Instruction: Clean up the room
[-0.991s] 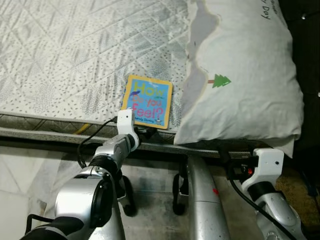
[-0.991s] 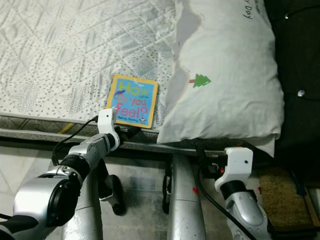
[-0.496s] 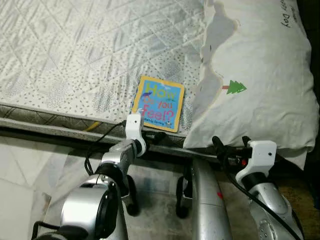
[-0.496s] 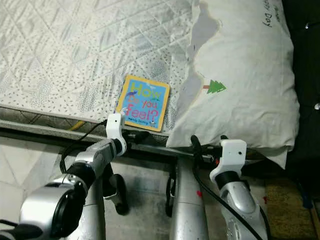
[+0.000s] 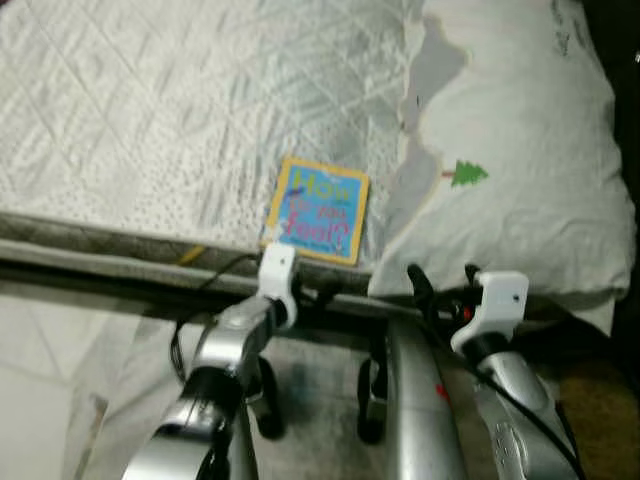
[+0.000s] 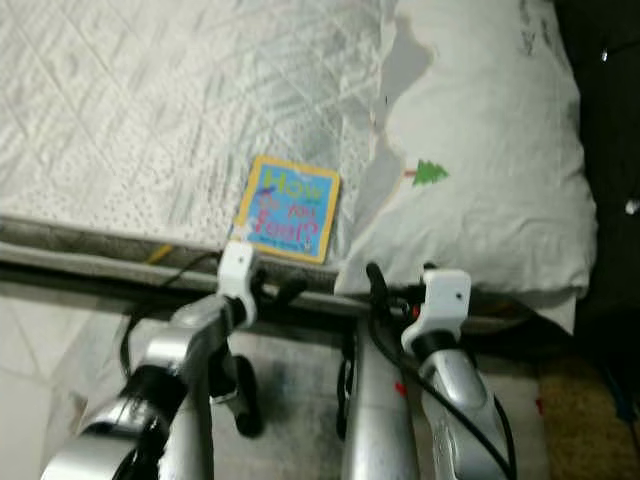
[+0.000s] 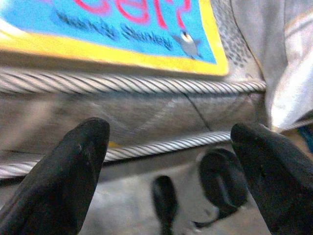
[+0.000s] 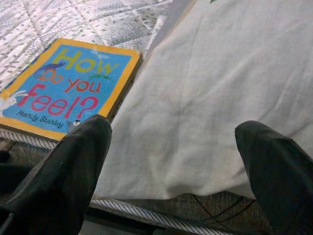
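Book (image 5: 318, 209) just beyond left tool (image 7: 166, 161) (fingers apart)

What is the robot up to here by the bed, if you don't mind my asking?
It stands at the edge of the mattress with both arms raised toward it. The left gripper, open, sits just below the children's book lying near the edge. The right gripper, also open, points at the white pillow beside the book. Nothing is held yet.

Book (image 5: 318, 210): blue cover, yellow border. Pillow (image 5: 520, 150): white, green tree print. Mattress (image 5: 180, 110): white, quilted, speckled.
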`<state>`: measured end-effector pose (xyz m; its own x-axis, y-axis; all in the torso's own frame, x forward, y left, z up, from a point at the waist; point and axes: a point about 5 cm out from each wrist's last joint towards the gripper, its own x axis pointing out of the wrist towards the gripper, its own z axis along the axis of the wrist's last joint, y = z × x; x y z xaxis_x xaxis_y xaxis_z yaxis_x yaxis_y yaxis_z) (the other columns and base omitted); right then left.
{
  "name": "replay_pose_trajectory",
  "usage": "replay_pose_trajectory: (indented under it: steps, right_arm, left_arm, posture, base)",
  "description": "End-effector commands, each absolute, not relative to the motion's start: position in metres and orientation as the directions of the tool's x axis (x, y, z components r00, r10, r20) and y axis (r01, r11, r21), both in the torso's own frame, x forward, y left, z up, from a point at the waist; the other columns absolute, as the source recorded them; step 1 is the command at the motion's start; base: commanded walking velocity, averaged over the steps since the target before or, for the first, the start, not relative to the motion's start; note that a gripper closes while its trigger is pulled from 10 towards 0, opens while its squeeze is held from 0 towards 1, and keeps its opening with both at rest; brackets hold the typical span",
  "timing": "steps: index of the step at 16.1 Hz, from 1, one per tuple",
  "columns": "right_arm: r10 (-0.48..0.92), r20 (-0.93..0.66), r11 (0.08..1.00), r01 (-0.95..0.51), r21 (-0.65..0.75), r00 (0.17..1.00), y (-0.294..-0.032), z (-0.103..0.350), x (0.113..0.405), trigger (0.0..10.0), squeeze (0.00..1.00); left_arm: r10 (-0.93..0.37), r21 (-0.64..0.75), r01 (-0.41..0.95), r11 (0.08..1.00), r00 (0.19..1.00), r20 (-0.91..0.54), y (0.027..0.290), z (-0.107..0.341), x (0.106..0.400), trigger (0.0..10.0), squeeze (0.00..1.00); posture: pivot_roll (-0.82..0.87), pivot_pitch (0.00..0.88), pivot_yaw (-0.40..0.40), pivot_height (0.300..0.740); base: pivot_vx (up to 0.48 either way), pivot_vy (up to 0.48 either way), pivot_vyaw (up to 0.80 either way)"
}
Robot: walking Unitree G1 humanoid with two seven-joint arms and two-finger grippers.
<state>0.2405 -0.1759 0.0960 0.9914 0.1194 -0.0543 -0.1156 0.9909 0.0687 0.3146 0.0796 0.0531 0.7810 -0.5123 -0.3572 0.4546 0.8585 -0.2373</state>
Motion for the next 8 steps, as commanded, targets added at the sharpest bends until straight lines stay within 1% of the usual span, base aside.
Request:
replay_pose_trajectory:
  steps: [1, 3, 5, 6, 8]
  right_arm:
    - [0.088, -0.076, 0.994, -0.084, 0.065, 0.993, -0.182, 0.088, 0.238, 10.0, 0.00]
    - [0.073, -0.070, 0.996, -0.069, 0.052, 0.995, -0.185, 0.087, 0.241, 10.0, 0.00]
    - [0.052, -0.050, 0.998, -0.050, 0.043, 0.997, -0.186, 0.087, 0.248, 10.0, 0.00]
    - [0.046, -0.047, 0.998, -0.044, 0.040, 0.998, -0.186, 0.088, 0.250, 10.0, 0.00]
    - [0.031, -0.045, 0.999, -0.029, 0.034, 0.999, -0.187, 0.087, 0.252, 10.0, 0.00]
  left_arm:
    - [-0.463, -0.183, 0.425, 0.887, 0.823, -0.331, 0.093, 0.057, 0.307, 10.0, 0.05]
    - [-0.424, -0.181, 0.385, 0.905, 0.852, -0.307, 0.107, 0.063, 0.295, 10.0, 0.03]
    - [-0.424, -0.148, 0.398, 0.905, 0.866, -0.264, 0.115, 0.076, 0.279, 10.0, 0.00]
    - [-0.415, -0.141, 0.392, 0.909, 0.876, -0.246, 0.117, 0.079, 0.276, 10.0, 0.00]
    - [-0.356, -0.124, 0.337, 0.933, 0.916, -0.187, 0.125, 0.087, 0.270, 10.0, 0.00]
  posture:
    - [-0.08, 0.198, 0.022, 0.586]
    - [-0.06, 0.183, 0.023, 0.586]
    - [-0.05, 0.168, 0.025, 0.586]
    - [-0.04, 0.161, 0.027, 0.586]
    - [-0.02, 0.148, 0.029, 0.586]
  base:
    - [0.000, 0.000, 0.00]
    - [0.000, 0.000, 0.00]
    - [0.000, 0.000, 0.00]
    - [0.000, 0.000, 0.00]
    - [0.000, 0.000, 0.00]
